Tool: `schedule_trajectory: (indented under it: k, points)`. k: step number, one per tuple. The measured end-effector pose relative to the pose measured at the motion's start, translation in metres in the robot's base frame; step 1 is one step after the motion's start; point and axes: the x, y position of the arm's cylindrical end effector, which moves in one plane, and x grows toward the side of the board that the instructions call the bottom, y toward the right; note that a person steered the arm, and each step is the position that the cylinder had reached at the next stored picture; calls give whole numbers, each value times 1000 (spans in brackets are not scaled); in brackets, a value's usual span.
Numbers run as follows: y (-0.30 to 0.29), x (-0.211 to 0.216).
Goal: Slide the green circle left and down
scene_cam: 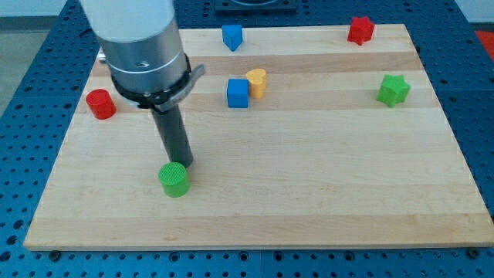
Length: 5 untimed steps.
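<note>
The green circle [174, 179] is a short green cylinder on the wooden board [309, 177], towards the view's lower left. My tip [182, 164] is at the end of the dark rod, right at the circle's upper right edge, seemingly touching it. The arm's grey body fills the view's upper left.
A red cylinder [100, 103] lies at the view's left. A blue cube [238, 93] touches a yellow heart-like block [257, 82] near the top centre. A blue block [231, 36] and a red star [360, 30] sit at the top edge. A green star [394, 89] lies at the right.
</note>
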Motion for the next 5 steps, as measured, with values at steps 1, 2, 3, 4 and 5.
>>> schedule_trajectory:
  k: [1, 2, 3, 4, 5]
  points:
    - [26, 3]
    - [27, 16]
    - [-5, 26]
    - [-42, 29]
    - [-62, 35]
